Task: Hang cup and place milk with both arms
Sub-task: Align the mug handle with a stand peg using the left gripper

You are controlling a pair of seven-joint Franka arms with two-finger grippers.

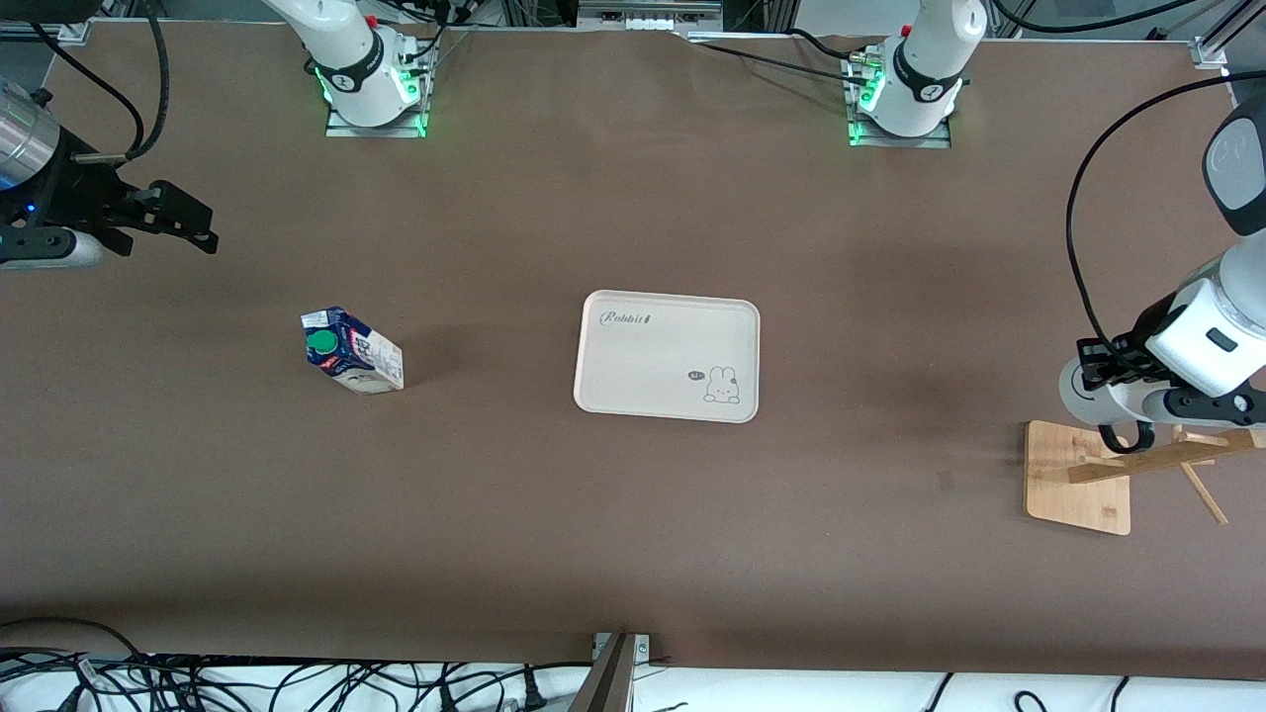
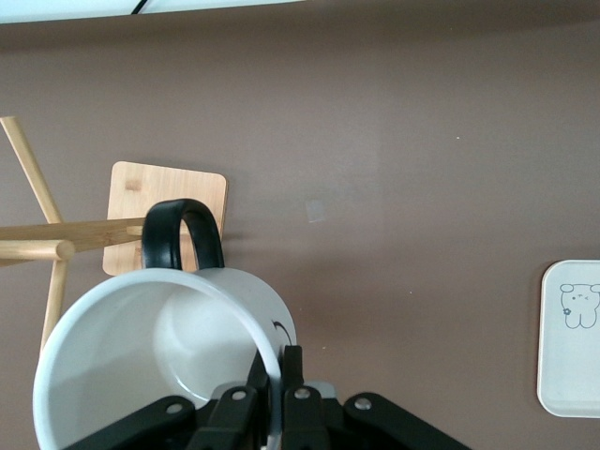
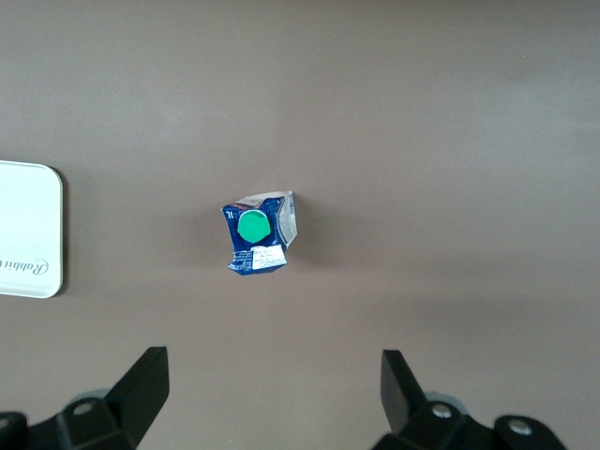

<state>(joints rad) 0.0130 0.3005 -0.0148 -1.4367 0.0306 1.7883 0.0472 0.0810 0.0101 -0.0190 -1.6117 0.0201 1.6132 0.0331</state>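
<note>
Pinching the cup's (image 2: 159, 366) rim, the left gripper (image 2: 281, 394) holds it over the wooden rack (image 1: 1088, 475); the right gripper (image 3: 272, 398), jaws spread, hangs above the milk (image 1: 353, 351) standing on the worktop (image 1: 633, 514).

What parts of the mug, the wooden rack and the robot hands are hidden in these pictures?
- White mug with the black loop handle: its smiley face is turned away in the left wrist view; in the front view the left gripper covers most of it.
- Wooden mug rack: its post runs off the front view's edge.
- Left gripper, shut on the mug's rim: cut by the picture edge.
- Right gripper, open: its arm leaves the front view.
</note>
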